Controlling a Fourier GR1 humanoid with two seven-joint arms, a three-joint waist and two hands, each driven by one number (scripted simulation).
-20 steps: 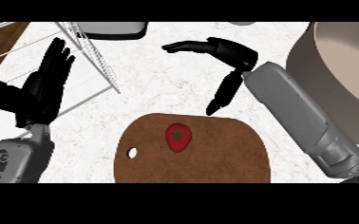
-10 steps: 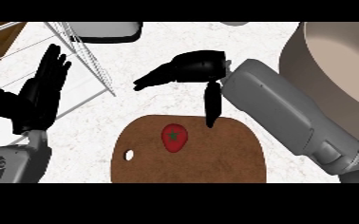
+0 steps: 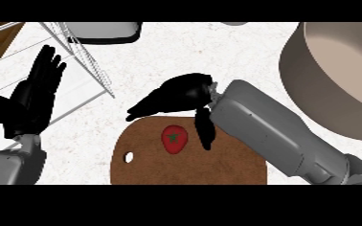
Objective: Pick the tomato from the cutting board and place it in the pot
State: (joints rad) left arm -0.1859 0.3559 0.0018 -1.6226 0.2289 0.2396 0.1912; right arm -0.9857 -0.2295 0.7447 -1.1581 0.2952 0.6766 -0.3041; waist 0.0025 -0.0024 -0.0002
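While the white speckled bench (image 3: 184, 57) spreads under everything, the big tan pot (image 3: 332, 76) sits at its right edge. Nearer, the brown cutting board (image 3: 212, 165) carries the red tomato (image 3: 174, 138) near its upper edge. Poised over the board's top, the right hand (image 3: 180, 96) is spread wide, thumb just beside the tomato, holding nothing. At the left, the left hand (image 3: 32, 98) rests open, fingers up.
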